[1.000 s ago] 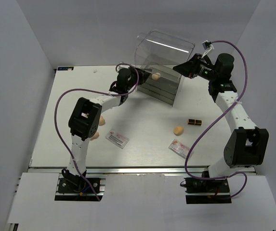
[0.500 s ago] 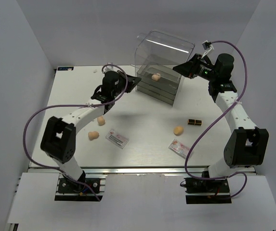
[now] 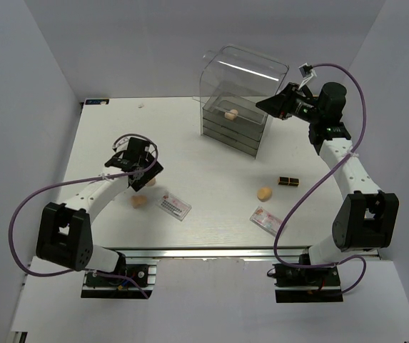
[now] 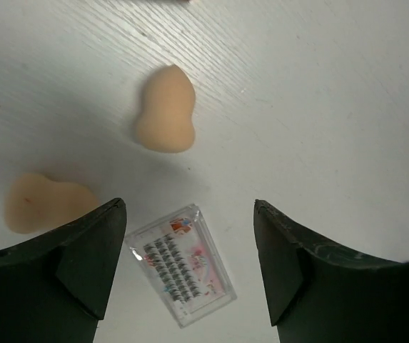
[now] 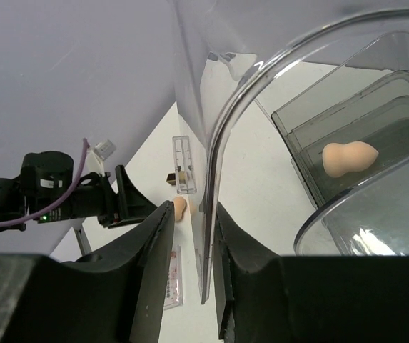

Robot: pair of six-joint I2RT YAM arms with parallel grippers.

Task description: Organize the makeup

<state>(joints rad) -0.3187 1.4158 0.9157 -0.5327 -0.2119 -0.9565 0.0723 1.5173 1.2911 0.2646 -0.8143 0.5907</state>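
Makeup sponge sits in the drawer box; we see the other bits loose on the table. Left gripper wide open, empty, over a second sponge and lash packet. Right gripper pinched on the box's clear wall.

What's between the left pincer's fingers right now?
Left wrist view: the open left pincer holds nothing; a flat lash packet lies on the table in the gap, a peach sponge beyond.
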